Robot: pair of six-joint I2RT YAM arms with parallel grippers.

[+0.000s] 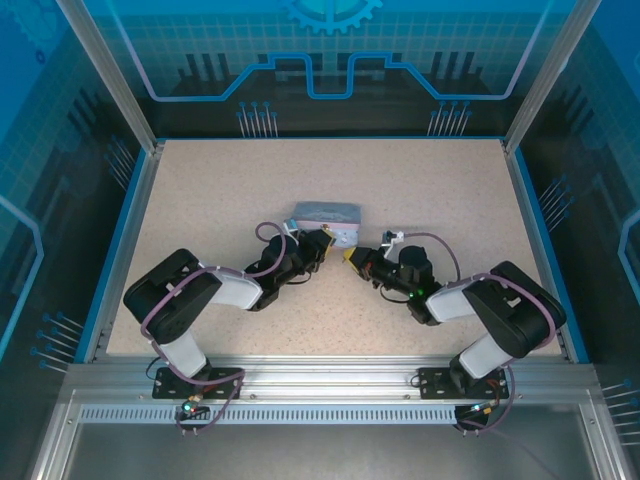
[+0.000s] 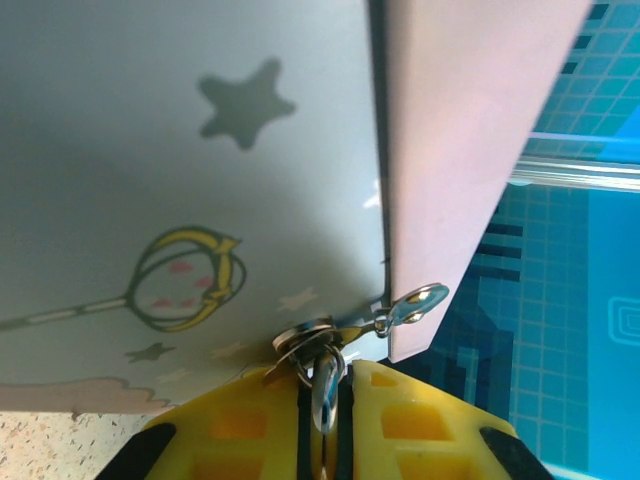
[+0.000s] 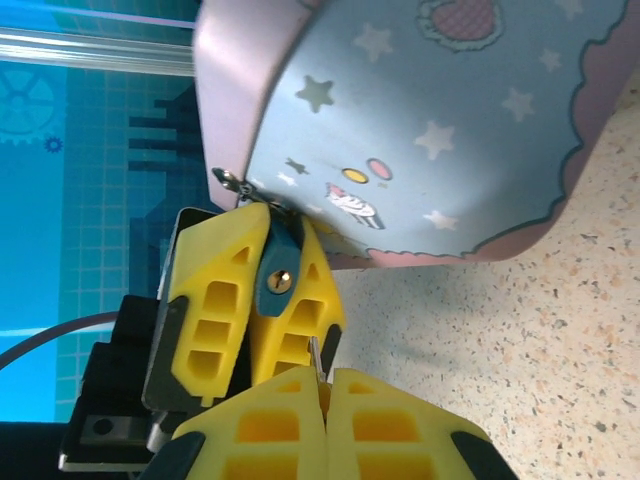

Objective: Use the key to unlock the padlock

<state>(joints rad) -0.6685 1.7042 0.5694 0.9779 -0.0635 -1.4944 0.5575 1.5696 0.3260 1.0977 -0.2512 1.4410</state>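
Right against padlock [image 3: 278, 272], star-printed tin [image 3: 450, 120].

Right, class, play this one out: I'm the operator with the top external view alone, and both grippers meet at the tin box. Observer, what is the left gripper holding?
Observer: In the left wrist view, the left gripper is shut on the padlock, right by the tin box corner.
Operator: And the right one?
Observer: The right gripper pinches the key, a thin sliver, between its fingertips.
Operator: Is the key in yet?
Observer: No. The right wrist view shows the brass keyhole facing that camera with nothing in it.
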